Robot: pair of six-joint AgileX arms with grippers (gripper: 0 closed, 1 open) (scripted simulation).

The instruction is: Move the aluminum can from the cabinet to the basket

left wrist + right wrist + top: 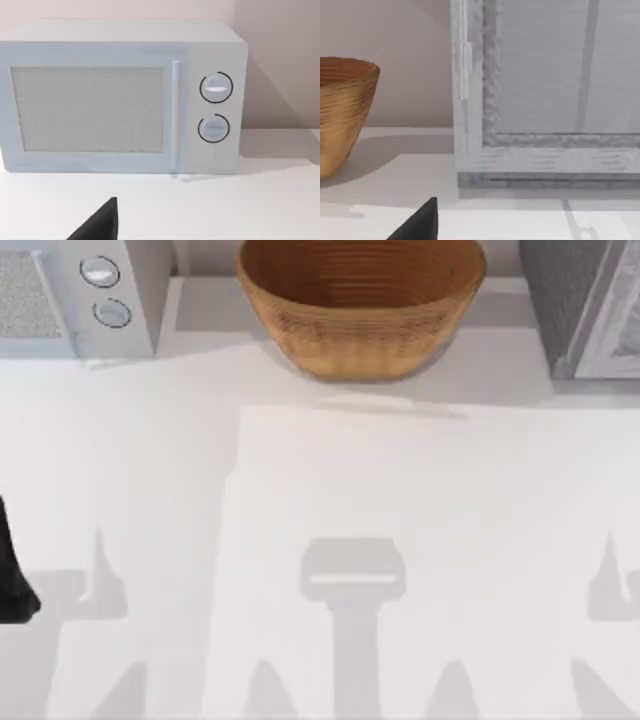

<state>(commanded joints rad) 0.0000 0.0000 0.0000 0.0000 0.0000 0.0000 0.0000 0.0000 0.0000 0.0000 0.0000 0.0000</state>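
From above you get the layout: the basket [362,306] sits at the far middle of the white table [400,500], the cabinet [585,305] at the far right corner, and a white microwave [75,295] with 2 round knobs [100,273] at the far left. The left arm [12,575] is a dark shape parked at the table's left edge. The left wrist view gives you what the overhead cannot: the microwave's front face on, its door closed, a vertical handle [175,115] beside the knobs, and a black fingertip [102,225] of the left gripper low in the picture. The right wrist view faces the cabinet's white-framed door [545,90], which is closed, with dark speckled trim inside the frame; the basket stands well apart to its left, and a black fingertip [422,225] of the right gripper pokes in. With a single tip visible on each side, you cannot tell whether either tool is spread or closed. The basket looks wide and round, tan-brown woven bands narrowing toward the base; it stands upright. I cannot tell you where the aluminum can is.
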